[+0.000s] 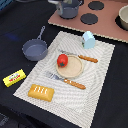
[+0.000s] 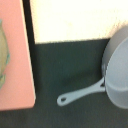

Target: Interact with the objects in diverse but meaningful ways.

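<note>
1. Where the dark worktop (image 1: 117, 90) meets the exterior view's left edge, a yellow butter packet (image 1: 14, 77) lies near the front, off the placemat.
2. Dark grey frying pan (image 1: 35, 49): farther back, on the worktop just beside the left edge of the pale woven placemat (image 1: 100, 85), handle pointing away; the wrist view shows a grey pan (image 2: 118, 70) with a looped handle on dark cloth.
3. Orange-yellow bread loaf (image 1: 41, 92): on the placemat's near left corner.
4. Wooden-handled fork (image 1: 65, 80): on the placemat, along the near side of the round tan plate (image 1: 71, 68).
5. Red tomato (image 1: 62, 60): on the plate's left rim.
6. Wooden-handled knife (image 1: 83, 57): along the plate's far side.
7. Pale blue-white carton (image 1: 88, 39): upright at the placemat's far edge, right of the tomato.
8. Pink toy stove (image 1: 107, 22): far right, with dark round burners; a grey pot (image 1: 69, 8) sits at its far left end.
9. Hand: spread open.
</note>
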